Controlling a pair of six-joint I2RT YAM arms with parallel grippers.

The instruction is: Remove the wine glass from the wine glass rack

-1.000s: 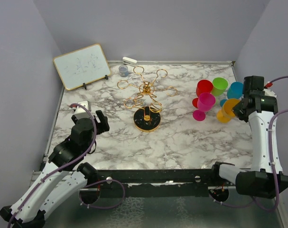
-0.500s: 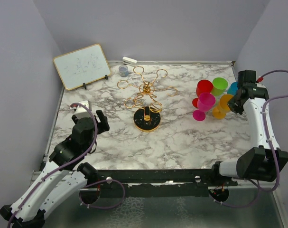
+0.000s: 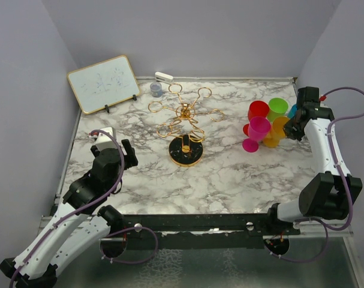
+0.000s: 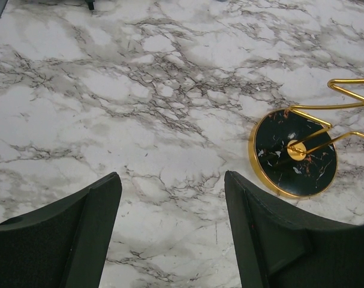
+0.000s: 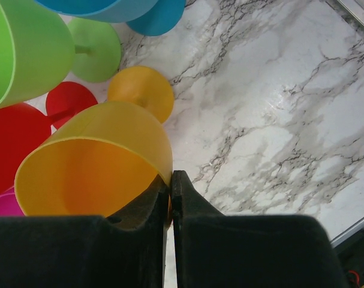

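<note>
The gold wire wine glass rack (image 3: 184,114) stands mid-table on its round black base (image 3: 186,151), and no glass hangs in its rings. My right gripper (image 5: 171,174) is shut on the rim of an orange wine glass (image 5: 92,162), one finger inside the bowl and one outside. The glass tilts among the other coloured glasses at the far right (image 3: 276,131). My left gripper (image 4: 173,180) hovers open over bare marble, left of the rack base (image 4: 292,153), with nothing between its fingers.
Red (image 3: 258,111), green (image 3: 277,108), blue (image 3: 292,110) and pink (image 3: 258,129) wine glasses crowd round the orange one. A small whiteboard (image 3: 102,83) leans at the back left. A small blue-grey cup (image 3: 156,89) and a white object (image 3: 164,77) sit near the back wall.
The right arm has swung back and to the left, carrying the orange glass in against the cluster of glasses. The left arm has not moved.
</note>
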